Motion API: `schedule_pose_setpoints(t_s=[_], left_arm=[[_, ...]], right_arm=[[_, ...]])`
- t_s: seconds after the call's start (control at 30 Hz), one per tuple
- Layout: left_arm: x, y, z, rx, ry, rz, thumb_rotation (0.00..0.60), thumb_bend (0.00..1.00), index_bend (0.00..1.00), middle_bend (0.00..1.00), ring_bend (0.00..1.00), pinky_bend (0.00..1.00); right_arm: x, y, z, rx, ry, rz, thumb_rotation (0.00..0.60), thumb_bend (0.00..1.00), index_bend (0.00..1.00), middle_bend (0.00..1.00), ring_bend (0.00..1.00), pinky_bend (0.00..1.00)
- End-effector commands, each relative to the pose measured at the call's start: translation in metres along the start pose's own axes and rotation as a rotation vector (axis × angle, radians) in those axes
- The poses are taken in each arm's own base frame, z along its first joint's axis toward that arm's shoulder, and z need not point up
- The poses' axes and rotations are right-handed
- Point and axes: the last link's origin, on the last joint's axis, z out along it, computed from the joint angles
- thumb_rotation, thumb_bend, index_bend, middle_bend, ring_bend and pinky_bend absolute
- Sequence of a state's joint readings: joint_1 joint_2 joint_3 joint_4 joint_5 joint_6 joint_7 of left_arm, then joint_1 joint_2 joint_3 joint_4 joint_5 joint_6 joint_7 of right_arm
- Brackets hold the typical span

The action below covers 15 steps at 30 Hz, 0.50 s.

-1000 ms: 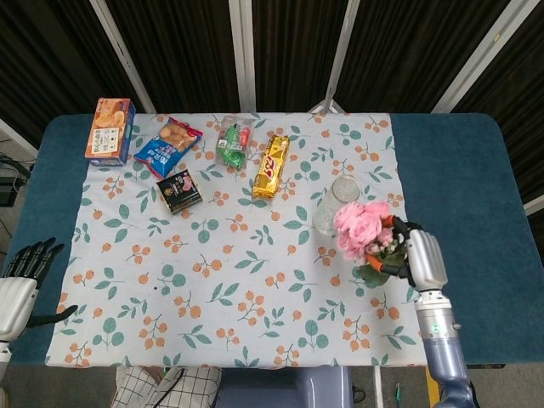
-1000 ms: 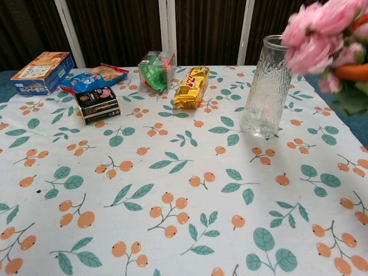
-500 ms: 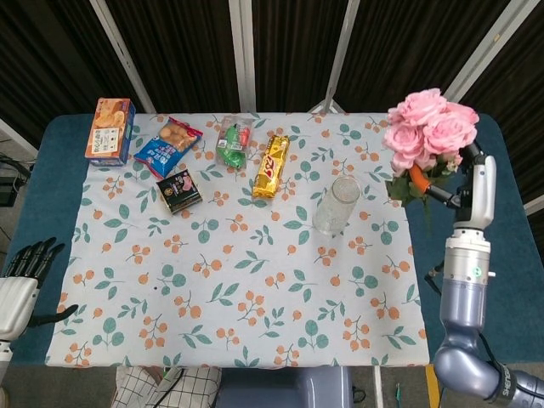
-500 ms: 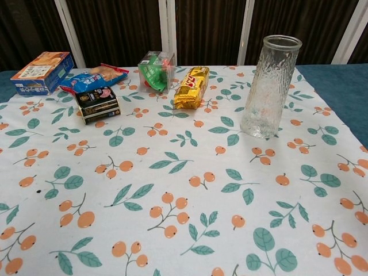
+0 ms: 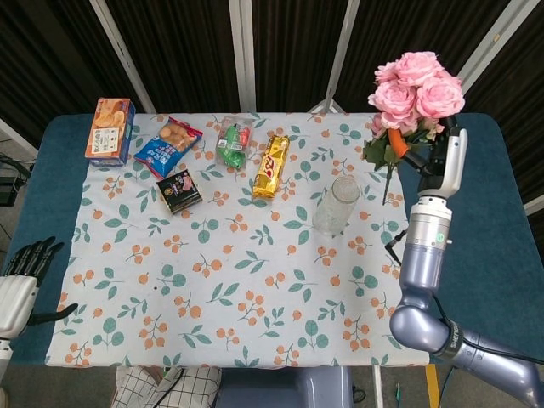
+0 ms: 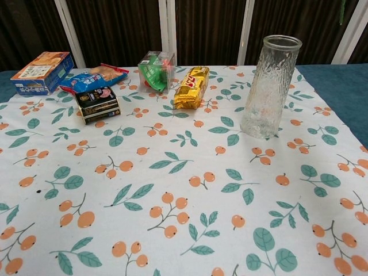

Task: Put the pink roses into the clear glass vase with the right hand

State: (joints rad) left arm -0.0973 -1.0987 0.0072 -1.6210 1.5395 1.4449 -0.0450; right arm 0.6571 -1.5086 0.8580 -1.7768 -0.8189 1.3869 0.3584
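My right hand (image 5: 431, 160) grips a bunch of pink roses (image 5: 416, 84) by the green stems, high above the table's right side. The blooms sit up and to the right of the clear glass vase (image 5: 336, 205), which stands upright and empty on the floral cloth (image 5: 238, 255). In the chest view the vase (image 6: 268, 86) shows at the right, and only a thin green stem tip (image 6: 342, 8) enters at the top edge; the hand is out of that frame. My left hand (image 5: 21, 276) hovers near the table's lower left edge, fingers apart, holding nothing.
Along the far side lie an orange-blue box (image 5: 110, 129), a blue snack bag (image 5: 168, 144), a black packet (image 5: 179, 190), a green-filled clear box (image 5: 233, 143) and a yellow biscuit pack (image 5: 271, 166). Blue tabletop (image 5: 493, 221) borders the cloth on the right.
The right hand has lifted the roses from beside the vase up high, then shifted them slightly left toward the vase. The left hand has stayed still.
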Motion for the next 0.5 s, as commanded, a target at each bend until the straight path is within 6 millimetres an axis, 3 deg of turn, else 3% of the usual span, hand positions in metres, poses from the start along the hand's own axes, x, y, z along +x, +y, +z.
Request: schedule_pose_setpoints(t_s=[0.03, 0.5], left_arm=[[0.000, 0.000, 0.000, 0.000, -0.001, 0.002, 0.600, 0.00, 0.00, 0.00, 0.00, 0.00], [-0.001, -0.001, 0.001, 0.012, -0.013, -0.004, 0.600, 0.00, 0.00, 0.00, 0.00, 0.00]], right_arm=[[-0.015, 0.010, 0.005, -0.013, -0.015, 0.005, 0.600, 0.29, 0.42, 0.47, 0.50, 0.31], [-0.045, 0.032, 0.028, -0.043, -0.022, 0.004, 0.600, 0.29, 0.42, 0.47, 0.50, 0.31]])
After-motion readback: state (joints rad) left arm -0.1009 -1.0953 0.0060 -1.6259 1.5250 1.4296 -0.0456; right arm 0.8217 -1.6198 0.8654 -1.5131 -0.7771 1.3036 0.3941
